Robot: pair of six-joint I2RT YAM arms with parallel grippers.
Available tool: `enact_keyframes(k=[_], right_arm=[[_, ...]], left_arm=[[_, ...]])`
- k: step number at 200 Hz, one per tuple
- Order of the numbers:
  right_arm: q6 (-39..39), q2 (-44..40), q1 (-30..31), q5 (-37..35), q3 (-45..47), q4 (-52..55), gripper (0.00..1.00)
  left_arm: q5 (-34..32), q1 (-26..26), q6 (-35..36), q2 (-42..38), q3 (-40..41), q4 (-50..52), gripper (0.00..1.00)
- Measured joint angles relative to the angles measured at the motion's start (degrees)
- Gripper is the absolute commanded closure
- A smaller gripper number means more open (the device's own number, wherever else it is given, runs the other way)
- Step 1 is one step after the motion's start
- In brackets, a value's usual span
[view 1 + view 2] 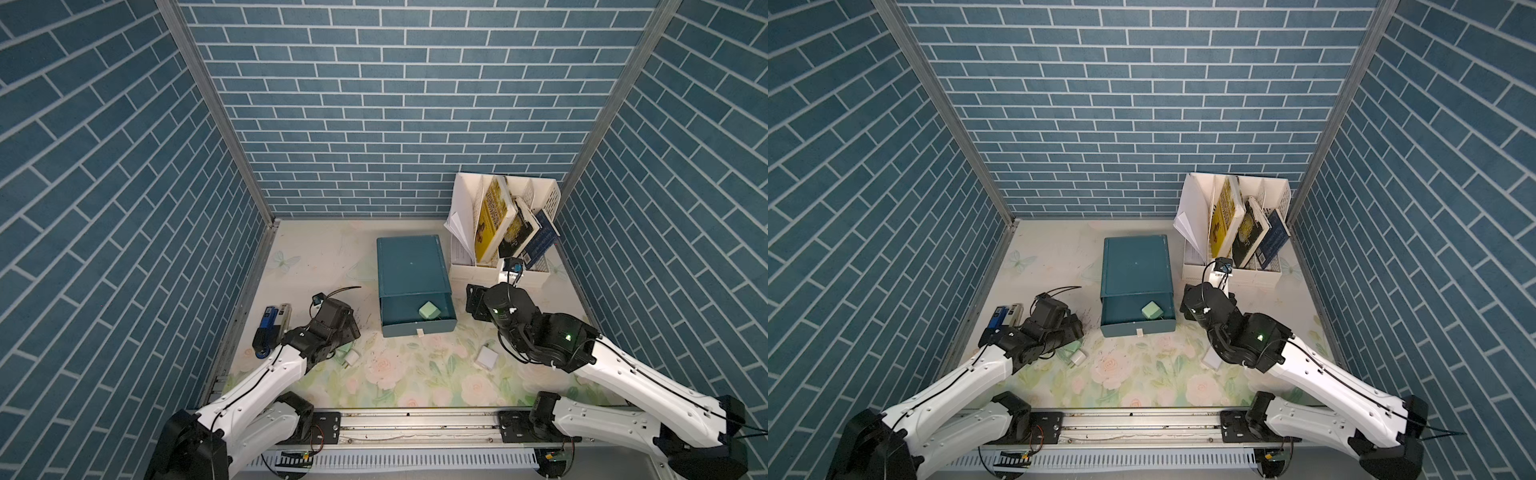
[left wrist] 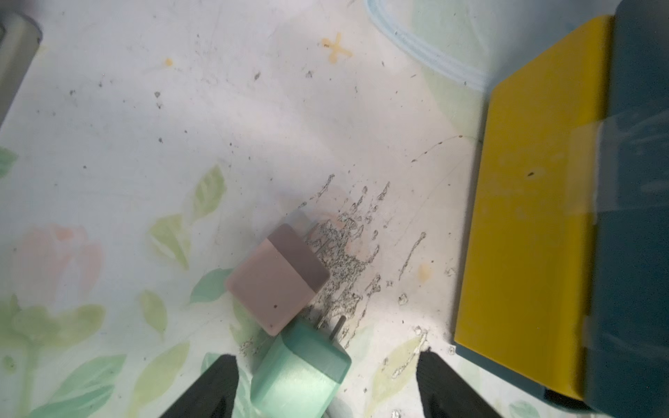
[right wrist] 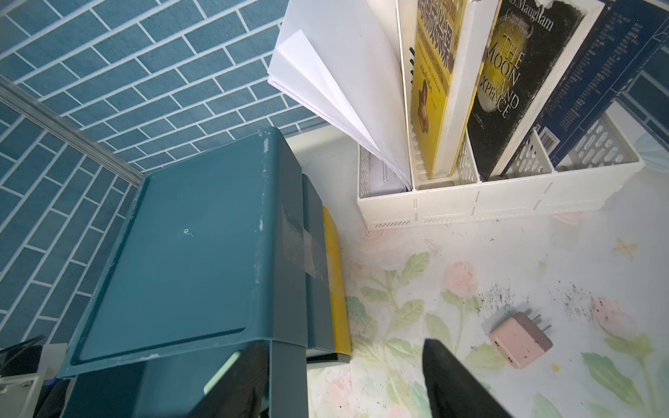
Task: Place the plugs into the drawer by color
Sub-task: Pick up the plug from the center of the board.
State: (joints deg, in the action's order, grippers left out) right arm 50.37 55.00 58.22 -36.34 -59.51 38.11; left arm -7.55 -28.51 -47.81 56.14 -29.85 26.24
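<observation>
The dark teal drawer (image 1: 411, 266) stands mid-desk, top tier pulled out, one mint green plug (image 1: 428, 310) inside. By its left side a pink plug (image 2: 277, 278) touches another mint plug (image 2: 300, 372), prongs showing. A white plug (image 1: 487, 357) lies in front, a second pink plug (image 3: 519, 340) to the right

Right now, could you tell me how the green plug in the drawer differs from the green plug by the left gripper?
The green plug in the drawer is already sorted; the green plug by the left gripper lies on the table, touching a pink plug, between that gripper's open fingers. Both are mint cubes.
</observation>
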Motion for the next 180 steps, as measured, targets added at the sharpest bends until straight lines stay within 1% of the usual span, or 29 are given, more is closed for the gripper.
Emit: enact_keyframes(k=[19,58,98,125,143,180], right_arm=[[0.00,-0.15,-0.39,0.66,0.85,0.00,0.28],[0.42,-0.96,-0.48,1.25,2.78,-0.20,0.29],[0.44,-2.32,-0.76,1.31,3.89,-0.37,0.29],[0.46,-2.45,-1.11,1.49,4.02,-0.48,0.29],[0.44,-2.45,-1.20,1.68,4.09,-0.79,0.29],[0.46,-2.25,-1.25,1.81,4.20,-1.49,0.30]], left_arm=[[0.17,0.00,-0.35,0.39,0.28,-0.57,0.17],[0.85,0.00,-0.48,2.45,1.81,-1.01,0.23],[2.43,0.00,-1.53,2.95,5.42,-2.78,0.25],[2.71,-0.24,-1.99,3.15,5.81,-3.54,0.27],[2.67,-0.35,-2.25,3.48,5.81,-4.15,0.30],[2.58,-0.74,-2.43,5.60,6.01,-5.73,0.32]])
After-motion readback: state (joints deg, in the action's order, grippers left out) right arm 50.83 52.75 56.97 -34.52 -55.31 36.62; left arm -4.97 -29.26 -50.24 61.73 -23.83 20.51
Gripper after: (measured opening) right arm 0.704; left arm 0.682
